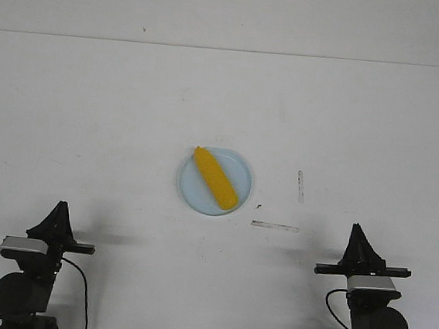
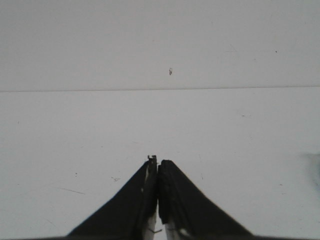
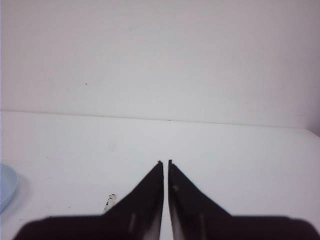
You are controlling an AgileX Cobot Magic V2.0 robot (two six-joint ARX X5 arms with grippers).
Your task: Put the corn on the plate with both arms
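Looks basically done: corn (image 1: 216,179) lies diagonally on the plate (image 1: 242,167), mid-table (image 1: 91,121). Left pincer (image 2: 158,165) and right pincer (image 3: 165,165) are both closed and empty, parked well apart from it. Next move, I'd guess: nothing, maybe just idle.

Two black arms (image 1: 34,271), silver-grey cam blocks, loose black cables, pointed tips.

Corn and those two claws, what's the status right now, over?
Left gripper shut, empty, near table edge. Right gripper shut, empty. Corn lying on the plate. Nothing in the way.
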